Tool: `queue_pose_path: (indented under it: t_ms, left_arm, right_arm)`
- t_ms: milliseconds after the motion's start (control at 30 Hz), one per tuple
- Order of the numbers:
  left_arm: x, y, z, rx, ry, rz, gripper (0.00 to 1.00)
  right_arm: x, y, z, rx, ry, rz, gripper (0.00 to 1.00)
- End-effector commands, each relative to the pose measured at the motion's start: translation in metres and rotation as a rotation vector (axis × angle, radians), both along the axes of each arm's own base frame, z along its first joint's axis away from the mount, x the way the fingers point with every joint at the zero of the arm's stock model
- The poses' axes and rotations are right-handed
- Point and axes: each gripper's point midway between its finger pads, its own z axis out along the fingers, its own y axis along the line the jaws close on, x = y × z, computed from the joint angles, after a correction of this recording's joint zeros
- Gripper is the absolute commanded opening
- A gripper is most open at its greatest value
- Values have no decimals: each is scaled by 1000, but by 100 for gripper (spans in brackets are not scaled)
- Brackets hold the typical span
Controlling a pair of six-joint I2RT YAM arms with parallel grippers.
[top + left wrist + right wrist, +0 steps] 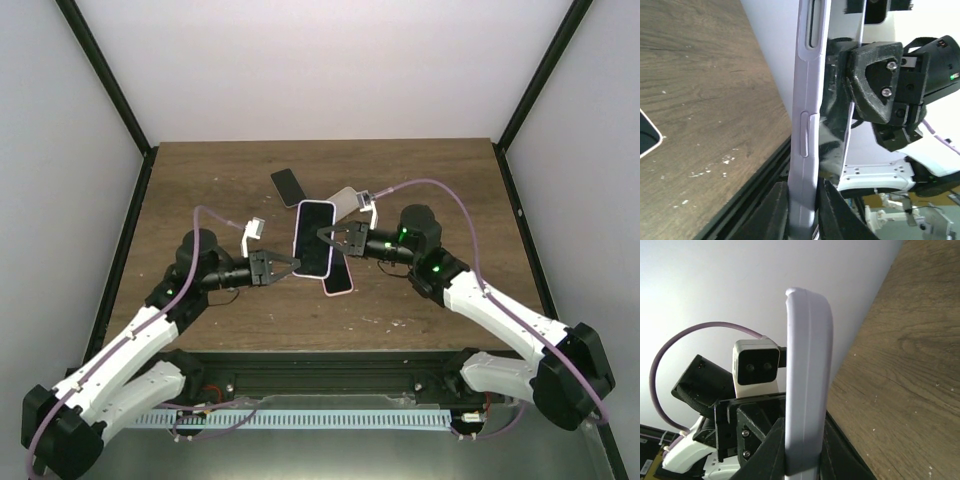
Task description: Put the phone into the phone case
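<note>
Holding: left gripper (294,263) and right gripper (322,236) both pinch the lilac phone case (314,238), raised over the table (200,180) middle
Phone (340,282): in the case
Risk: uneven pulls twist the case loose

A dark brown wooden table (200,180) with a scuffed surface sits inside plain white walls (330,60) edged by black frame bars (105,75), evenly lit.

We see a left arm (125,350) and right arm (505,315) shelled in white, with black joints (205,262), green lights (403,236), mauve cables (715,324), white wrist cameras (756,362) and silver screws (886,92).
</note>
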Motion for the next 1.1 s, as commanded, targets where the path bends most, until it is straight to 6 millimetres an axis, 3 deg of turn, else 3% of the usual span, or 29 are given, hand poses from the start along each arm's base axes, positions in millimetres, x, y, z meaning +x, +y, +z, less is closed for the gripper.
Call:
queue_pose_path:
  t_ms: [0, 167, 200, 233, 267, 500, 700, 800, 1067]
  left_arm:
    - [10, 6, -20, 91, 50, 70, 31]
    - [10, 14, -25, 168, 9, 96, 64]
    - [9, 16, -24, 180, -6, 95, 74]
    - [8, 18, -25, 197, -14, 96, 91]
    - [8, 20, -24, 215, -30, 100, 99]
    - [11, 35, -35, 362, -88, 132, 100]
    - [9, 39, -38, 389, -113, 134, 100]
    - [7, 40, -39, 388, -114, 129, 100]
    - [2, 43, -46, 395, -110, 126, 100]
  right_arm:
    - [0, 0, 16, -4, -119, -18, 1]
    - [5, -11, 1, -74, -120, -25, 1]
    - [8, -15, -5, -101, -111, -30, 1]
    - [11, -20, -12, -132, -104, -36, 1]
    - [16, -26, -20, -163, -95, -43, 1]
    - [41, -72, -69, -329, -34, -65, 1]
    - [64, -107, -137, -486, 131, -82, 1]
    - [77, -121, -159, -544, 170, -132, 1]
    - [93, -116, -201, -558, 274, -62, 1]
